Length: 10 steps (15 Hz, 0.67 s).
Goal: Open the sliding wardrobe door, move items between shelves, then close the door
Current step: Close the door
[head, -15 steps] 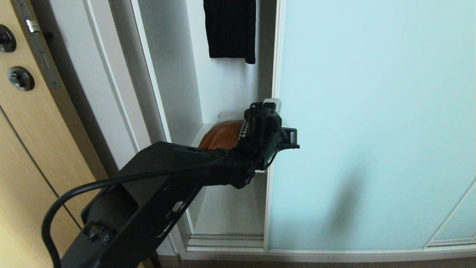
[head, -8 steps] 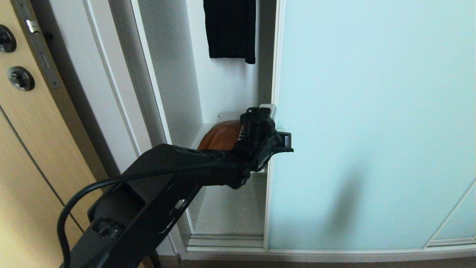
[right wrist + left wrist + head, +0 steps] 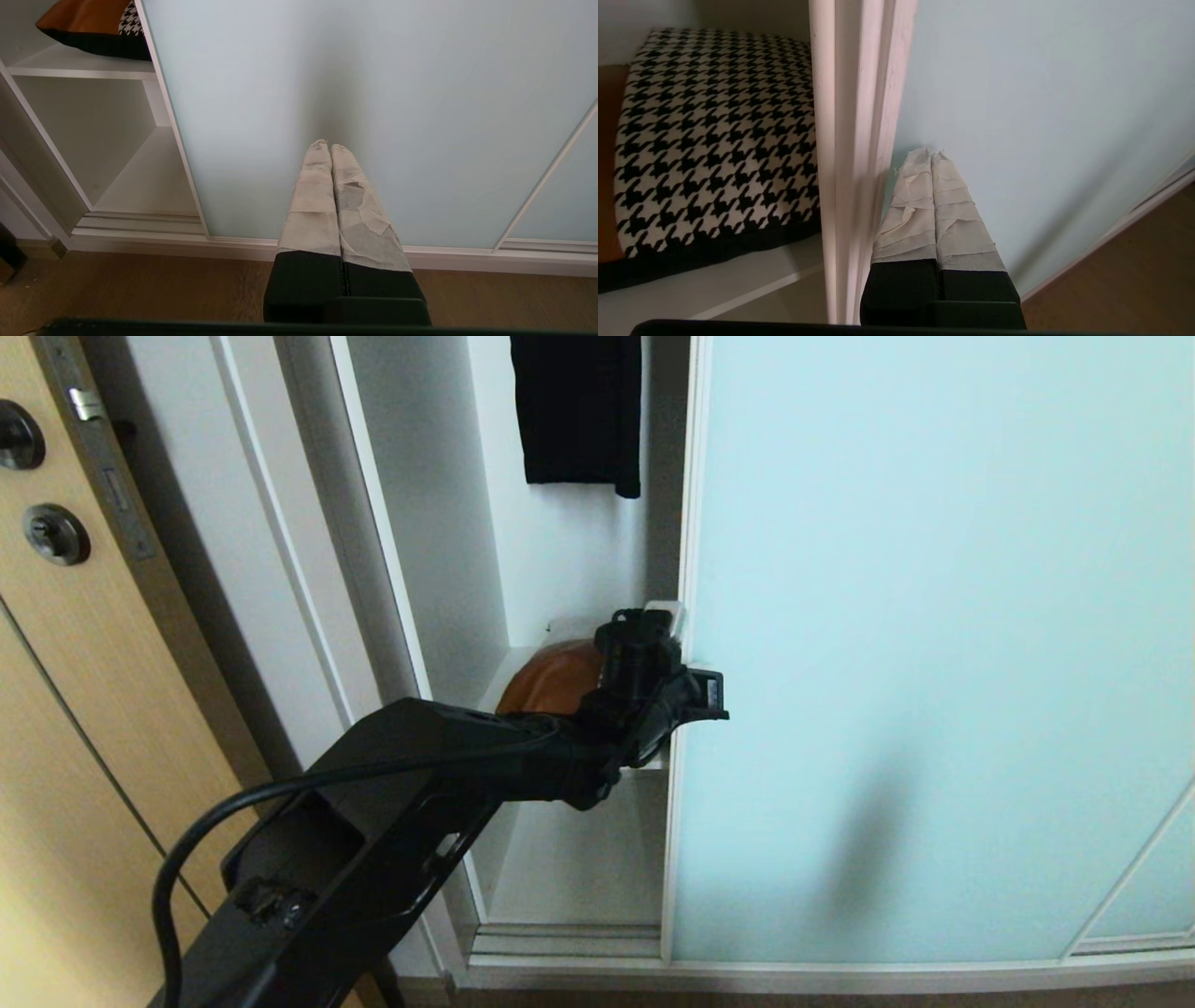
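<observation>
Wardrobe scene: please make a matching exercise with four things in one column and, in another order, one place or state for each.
Things:
1. cushion
2. black garment
3. left gripper
4. right gripper

Places or states:
A. hangs high inside the wardrobe
B. shut, tips at the frosted glass beside the frame of the sliding door
C. lies on a white shelf
D. shut, low above the wooden floor, pointing at the door

Pairs: 1-C, 2-A, 3-B, 4-D
</observation>
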{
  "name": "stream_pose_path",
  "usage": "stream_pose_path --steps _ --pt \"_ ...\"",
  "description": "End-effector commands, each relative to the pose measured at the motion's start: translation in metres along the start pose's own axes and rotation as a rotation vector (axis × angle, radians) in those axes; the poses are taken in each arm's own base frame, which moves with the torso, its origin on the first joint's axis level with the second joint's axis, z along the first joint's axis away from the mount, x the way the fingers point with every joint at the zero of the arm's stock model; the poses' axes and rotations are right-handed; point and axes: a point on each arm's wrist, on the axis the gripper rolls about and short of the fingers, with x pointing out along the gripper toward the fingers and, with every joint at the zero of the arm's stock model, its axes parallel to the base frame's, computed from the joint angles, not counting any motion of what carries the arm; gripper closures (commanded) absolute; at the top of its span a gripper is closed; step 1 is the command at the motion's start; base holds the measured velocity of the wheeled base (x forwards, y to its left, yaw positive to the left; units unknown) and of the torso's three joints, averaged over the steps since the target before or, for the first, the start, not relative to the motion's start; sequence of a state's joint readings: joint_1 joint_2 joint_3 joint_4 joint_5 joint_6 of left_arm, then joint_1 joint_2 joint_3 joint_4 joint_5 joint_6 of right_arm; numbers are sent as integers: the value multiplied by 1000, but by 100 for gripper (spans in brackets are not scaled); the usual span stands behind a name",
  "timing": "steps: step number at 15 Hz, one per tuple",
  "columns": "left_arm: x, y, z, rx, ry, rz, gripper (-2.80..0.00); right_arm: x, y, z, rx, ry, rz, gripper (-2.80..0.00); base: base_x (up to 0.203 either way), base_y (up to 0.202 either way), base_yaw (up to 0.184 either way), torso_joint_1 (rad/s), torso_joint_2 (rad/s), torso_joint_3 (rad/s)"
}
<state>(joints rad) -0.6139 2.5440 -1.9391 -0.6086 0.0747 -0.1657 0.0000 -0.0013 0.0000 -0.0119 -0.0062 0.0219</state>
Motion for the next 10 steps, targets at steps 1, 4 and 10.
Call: stream_pose_path --steps 1,4,10 --pt "0 8 9 -4 -61 29 0 0 0 0 0 1 0 0 0 0 0 0 0 0" --pt "-2 22 19 -4 -80 69 0 0 0 0 0 1 0 0 0 0 0 0 0 0" --pt "-39 24 53 -5 -87 109 0 0 0 0 0 1 0 0 0 0 0 0 0 0"
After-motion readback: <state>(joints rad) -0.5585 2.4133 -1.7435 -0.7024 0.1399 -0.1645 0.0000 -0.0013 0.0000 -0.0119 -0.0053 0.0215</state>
